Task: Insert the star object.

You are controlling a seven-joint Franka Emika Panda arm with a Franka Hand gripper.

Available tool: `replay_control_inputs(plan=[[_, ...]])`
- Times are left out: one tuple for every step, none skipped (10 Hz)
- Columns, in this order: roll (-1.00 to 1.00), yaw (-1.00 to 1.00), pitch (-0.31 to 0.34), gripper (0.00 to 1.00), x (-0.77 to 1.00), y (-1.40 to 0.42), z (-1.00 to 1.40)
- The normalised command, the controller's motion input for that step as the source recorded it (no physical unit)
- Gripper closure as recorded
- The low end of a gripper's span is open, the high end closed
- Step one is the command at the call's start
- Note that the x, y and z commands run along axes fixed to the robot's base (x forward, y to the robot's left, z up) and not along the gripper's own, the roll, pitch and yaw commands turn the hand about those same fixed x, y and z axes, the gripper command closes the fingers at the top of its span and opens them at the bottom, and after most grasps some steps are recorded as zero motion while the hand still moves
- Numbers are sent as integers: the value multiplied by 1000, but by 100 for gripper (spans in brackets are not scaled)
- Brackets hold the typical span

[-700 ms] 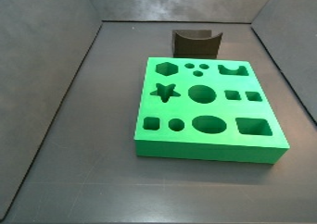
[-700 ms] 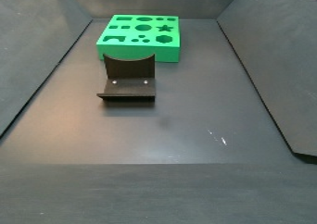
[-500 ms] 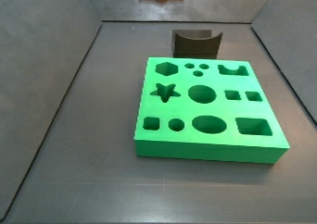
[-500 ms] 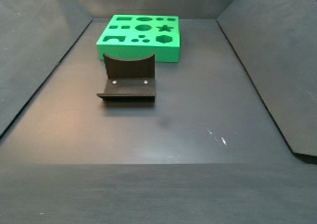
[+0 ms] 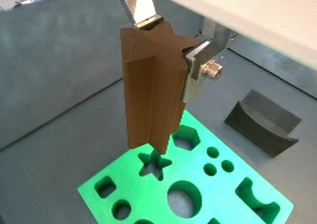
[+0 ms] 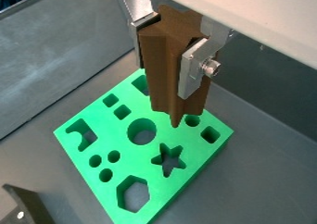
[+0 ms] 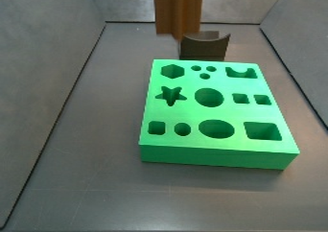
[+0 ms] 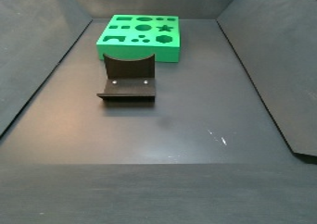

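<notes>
Above the green block [image 5: 186, 186], the end effector [image 5: 168, 38] clamps the star object [image 5: 155, 89] upright.

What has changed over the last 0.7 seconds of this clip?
The star object has come down into a side view from the top edge: absent 0.7 s ago, only its tip showing 0.5 s ago, now hanging well above the far side of the green block. The pincer is shut on it in both wrist views. The green block and the fixture have not moved, and the star hole is still empty.
</notes>
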Motion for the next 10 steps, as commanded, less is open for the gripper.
replay_control_inputs(plan=[[110,6,-11,100,317,-169,-1000],[0,0,0,100,234,46,-1000],[0,83,0,100,151,217,-1000],[0,63,0,100,97,254,-1000],[0,89,0,100,34,300,-1000],[0,86,-16,100,-177,309,-1000],[0,74,-14,100,-214,306,-1000],[0,9,-54,100,-203,280,-1000],[0,0,-106,100,-94,240,-1000],[61,-3,-54,100,0,0,-1000]])
